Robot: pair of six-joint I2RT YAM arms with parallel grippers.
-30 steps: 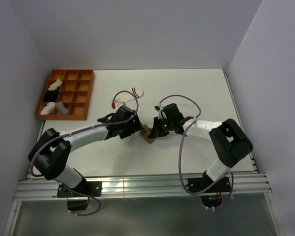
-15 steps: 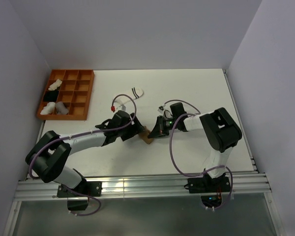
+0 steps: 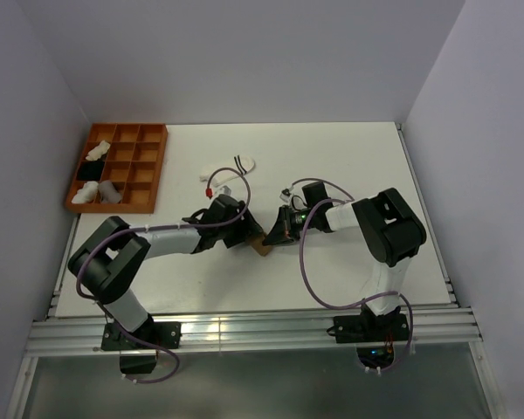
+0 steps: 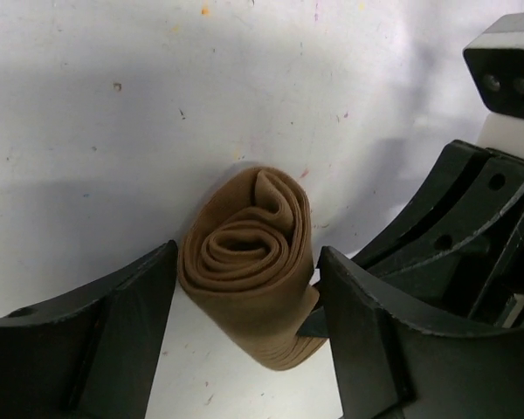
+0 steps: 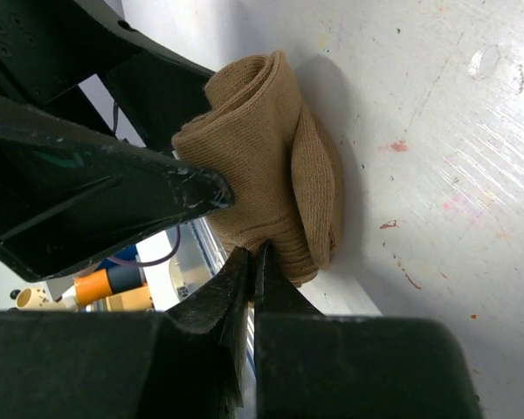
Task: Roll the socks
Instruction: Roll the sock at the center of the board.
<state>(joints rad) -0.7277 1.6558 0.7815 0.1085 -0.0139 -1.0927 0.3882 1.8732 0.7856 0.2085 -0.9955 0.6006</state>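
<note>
Roll of tan sock (image 4: 253,209) lies on the surface (image 4: 113,105) right between the spread fingers of the left end effector (image 4: 247,253). Its spiral end faces that wrist and its long axis runs along the gap, so the left arm is nearer to squeeze it. The right end effector (image 5: 249,262), pressed together, touches the roll's lower edge; whether it nips cloth I cannot tell. Socks: two, counting a striped white sock (image 3: 243,163) farther back. One tray (image 3: 146,153), four bundles (image 3: 111,190).
</note>
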